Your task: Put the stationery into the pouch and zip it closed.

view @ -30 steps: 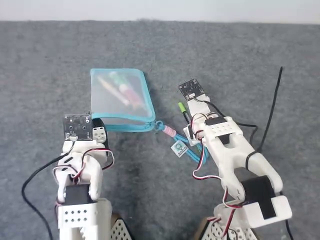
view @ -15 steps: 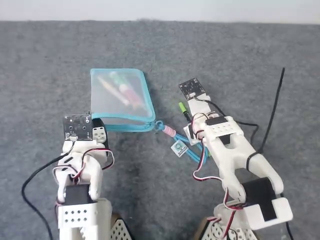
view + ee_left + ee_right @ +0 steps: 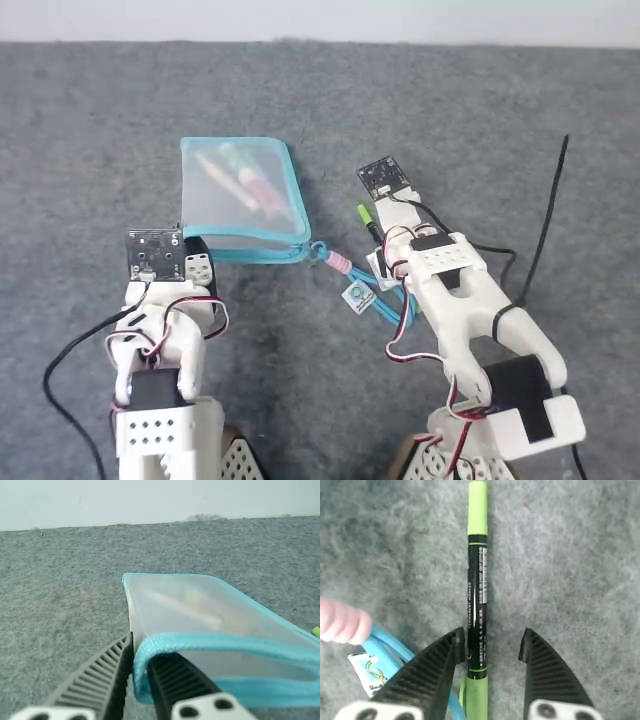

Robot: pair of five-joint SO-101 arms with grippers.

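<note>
The clear pouch (image 3: 240,195) with teal trim lies flat on the grey carpet, with several coloured pens inside it. My left gripper (image 3: 188,238) is shut on its near corner; the left wrist view shows both fingers pinching the teal edge of the pouch (image 3: 200,615), with the left gripper (image 3: 141,672) closed around that seam. A black pen with green ends (image 3: 367,224) lies right of the pouch. My right gripper (image 3: 490,652) hangs open over this pen (image 3: 476,595), one finger on each side, and the barrel lies close to one finger (image 3: 440,672).
The pouch's zip pull carries a pink bead (image 3: 340,263), a white tag (image 3: 357,297) and a blue strap (image 3: 388,300) that runs under the right arm. In the right wrist view the bead (image 3: 342,622) and strap (image 3: 385,647) lie beside the pen. Grey carpet surrounds everything.
The right arm has shifted very slightly to the right over the pen. The left arm and the pouch have not moved.
</note>
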